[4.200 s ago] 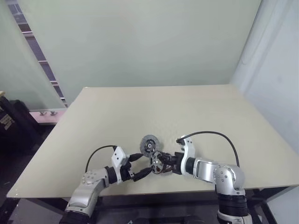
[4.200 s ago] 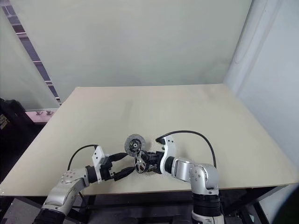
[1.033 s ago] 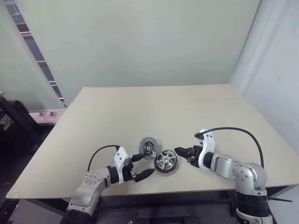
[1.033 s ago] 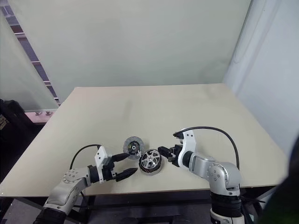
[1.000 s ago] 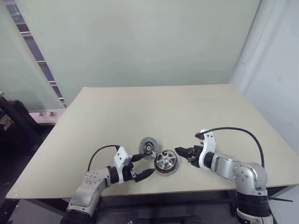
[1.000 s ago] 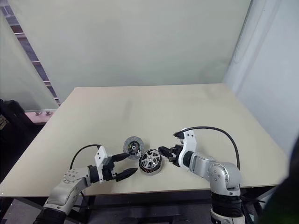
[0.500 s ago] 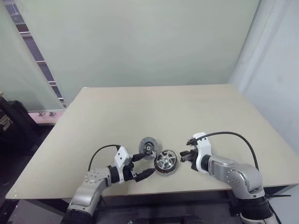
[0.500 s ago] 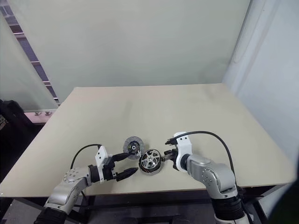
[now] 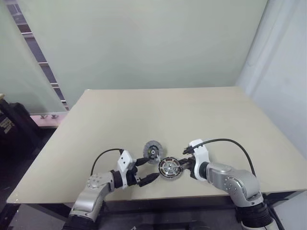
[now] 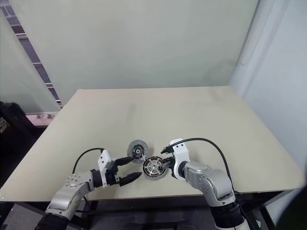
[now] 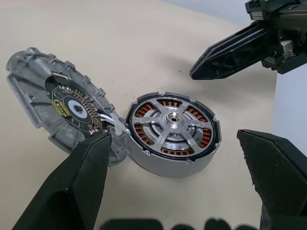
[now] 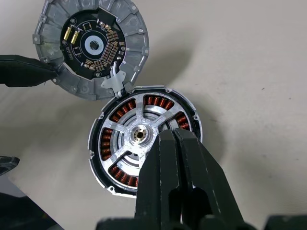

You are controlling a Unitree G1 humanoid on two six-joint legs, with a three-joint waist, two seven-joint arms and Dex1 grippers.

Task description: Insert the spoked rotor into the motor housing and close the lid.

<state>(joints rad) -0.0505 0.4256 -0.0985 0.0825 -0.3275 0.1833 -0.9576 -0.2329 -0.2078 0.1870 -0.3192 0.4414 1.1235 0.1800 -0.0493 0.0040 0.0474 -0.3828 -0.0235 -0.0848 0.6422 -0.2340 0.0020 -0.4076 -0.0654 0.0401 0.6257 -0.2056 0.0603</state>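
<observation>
Right under my right gripper (image 12: 169,136): fingers pressed together, gripping nothing, tips over the spoked rotor (image 12: 144,139) near its silver hub. I can't tell whether they touch it. I see the rotor sitting in the motor housing (image 11: 165,165), spoked face up, copper windings visible. Just beyond it lies the lid (image 12: 91,45), open, circuit side up. My left gripper (image 9: 145,170) is spread wide and empty, one fingertip (image 12: 45,72) at the lid's rim.
</observation>
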